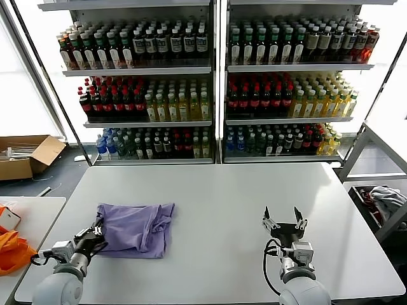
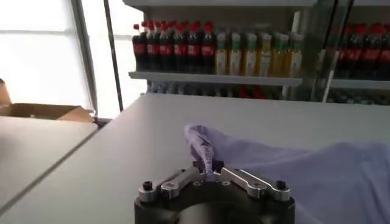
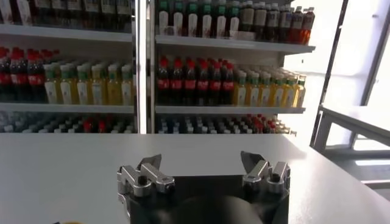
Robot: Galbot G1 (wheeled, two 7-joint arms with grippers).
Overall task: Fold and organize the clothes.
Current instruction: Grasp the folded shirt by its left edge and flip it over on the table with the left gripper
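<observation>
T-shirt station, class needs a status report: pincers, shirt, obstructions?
Left pincer shut on purple T-shirt, near-left edge. Right pincer open, apart from it. Nothing blocking.

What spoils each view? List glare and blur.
Head view: windows blown out white, table glaring at the right. Left wrist view: bright window, soft shelf bottles, shirt slightly blurred. Right wrist view: glare at the right, pincer sharp.

T-shirt (image 2: pixel 317 176): cut off at wrist-view edge | print: hidden | bottle labels (image 1: pixel 159 44): too small to read
</observation>
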